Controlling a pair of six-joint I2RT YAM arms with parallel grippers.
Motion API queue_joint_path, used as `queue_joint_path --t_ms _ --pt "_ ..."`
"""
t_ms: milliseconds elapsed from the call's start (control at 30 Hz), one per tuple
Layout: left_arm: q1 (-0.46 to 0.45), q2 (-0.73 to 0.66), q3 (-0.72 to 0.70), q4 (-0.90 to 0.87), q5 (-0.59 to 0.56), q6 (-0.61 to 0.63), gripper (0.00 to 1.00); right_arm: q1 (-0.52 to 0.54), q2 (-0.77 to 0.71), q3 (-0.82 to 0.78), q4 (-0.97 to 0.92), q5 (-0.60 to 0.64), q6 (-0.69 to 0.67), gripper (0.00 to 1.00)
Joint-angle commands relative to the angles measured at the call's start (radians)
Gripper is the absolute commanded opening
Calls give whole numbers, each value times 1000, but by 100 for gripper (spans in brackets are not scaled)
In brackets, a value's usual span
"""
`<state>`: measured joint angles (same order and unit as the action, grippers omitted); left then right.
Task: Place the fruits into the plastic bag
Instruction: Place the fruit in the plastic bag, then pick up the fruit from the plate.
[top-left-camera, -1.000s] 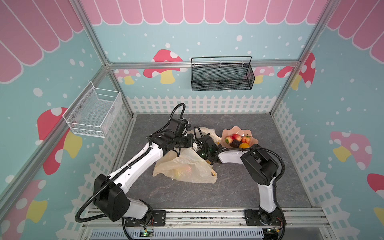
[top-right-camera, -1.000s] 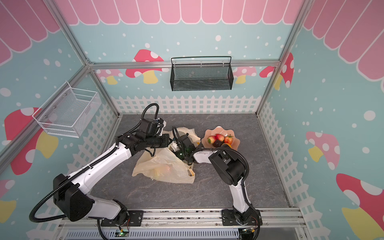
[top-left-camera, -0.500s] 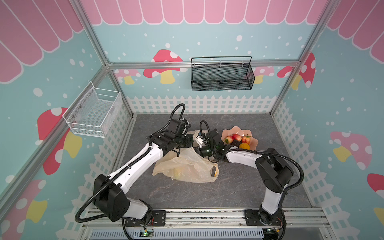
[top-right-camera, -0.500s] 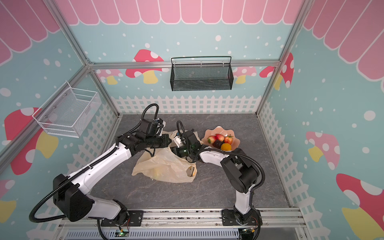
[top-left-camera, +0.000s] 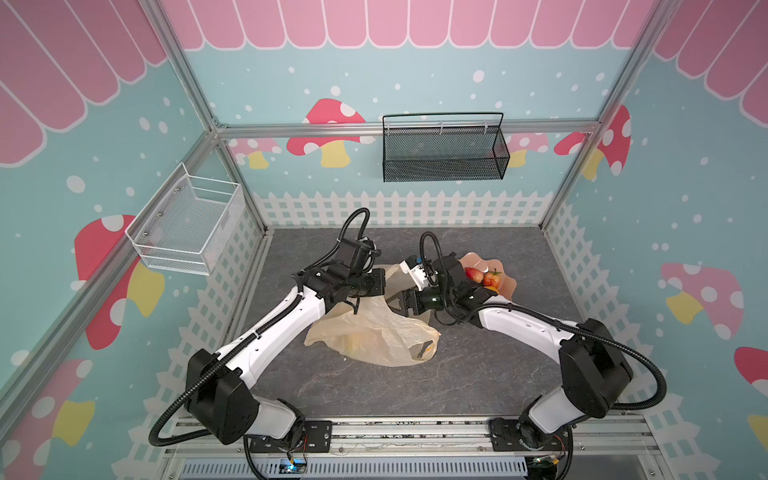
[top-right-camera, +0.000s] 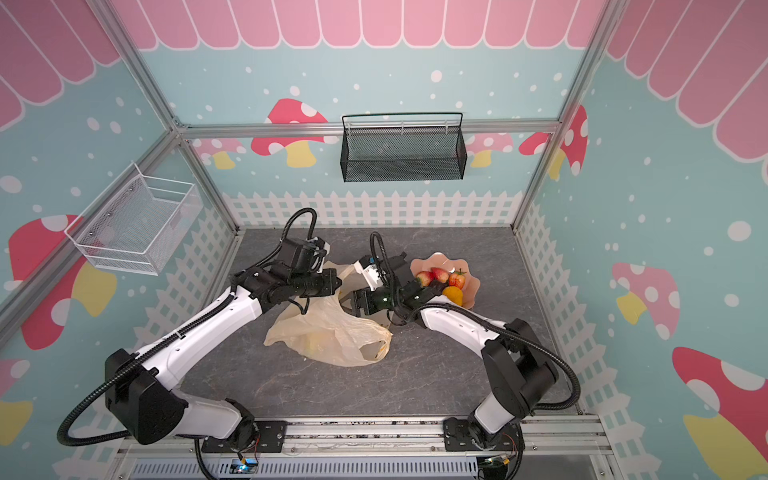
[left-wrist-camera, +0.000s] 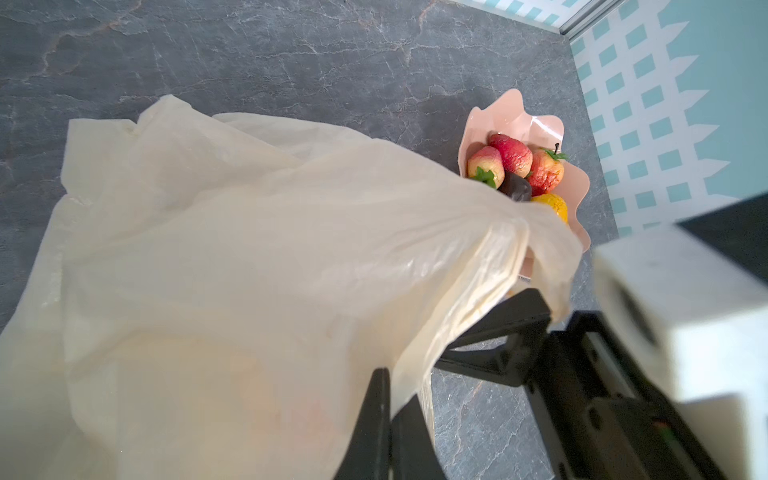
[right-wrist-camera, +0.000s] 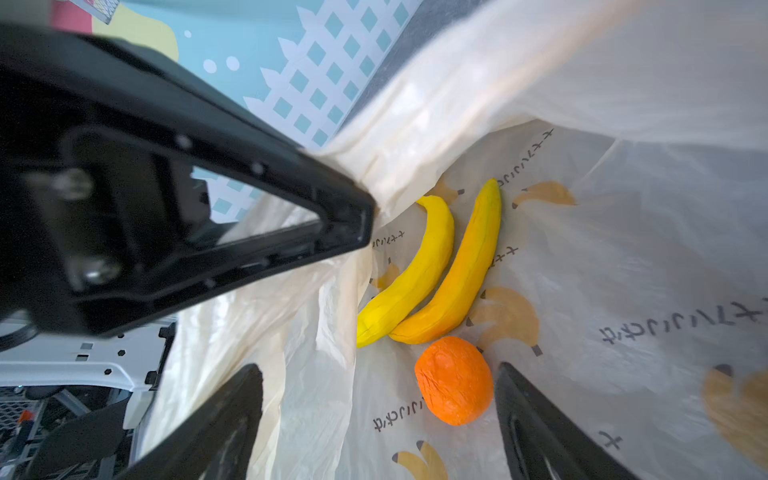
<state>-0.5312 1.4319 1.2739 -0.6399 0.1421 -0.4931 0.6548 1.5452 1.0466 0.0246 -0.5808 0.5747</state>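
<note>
The plastic bag (top-left-camera: 374, 332) (top-right-camera: 328, 332) lies crumpled mid-table, its mouth lifted. My left gripper (top-left-camera: 380, 286) (left-wrist-camera: 390, 386) is shut on the bag's upper edge and holds it up. My right gripper (top-left-camera: 392, 305) (right-wrist-camera: 376, 370) is open at the bag's mouth. In the right wrist view two yellow bananas (right-wrist-camera: 415, 270) and an orange tangerine (right-wrist-camera: 455, 386) lie loose on the bag's floor; the tangerine sits between the spread fingers, ungripped. Red fruits (left-wrist-camera: 511, 156), a dark purple one (left-wrist-camera: 515, 189) and a yellow-orange one (left-wrist-camera: 550, 205) sit in the pink bowl (top-right-camera: 469, 274).
A black mesh basket (top-left-camera: 444, 153) hangs on the back wall and a white wire basket (top-left-camera: 187, 228) on the left wall. The pink bowl stands just right of my right wrist. White fence walls close in the grey table.
My right arm's elbow has swung out to the right and its wrist has turned, while the gripper has risen and drawn back to the bag's mouth. The left arm and the bag have hardly moved.
</note>
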Motion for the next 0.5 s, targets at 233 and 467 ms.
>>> queue_joint_path --t_ms 233,467 --pt "8 17 14 -10 -1 6 0 -59 -175 -13 -111 117 -82 88" --pt "8 27 23 -10 5 8 0 -148 -194 45 -271 187 -82 85"
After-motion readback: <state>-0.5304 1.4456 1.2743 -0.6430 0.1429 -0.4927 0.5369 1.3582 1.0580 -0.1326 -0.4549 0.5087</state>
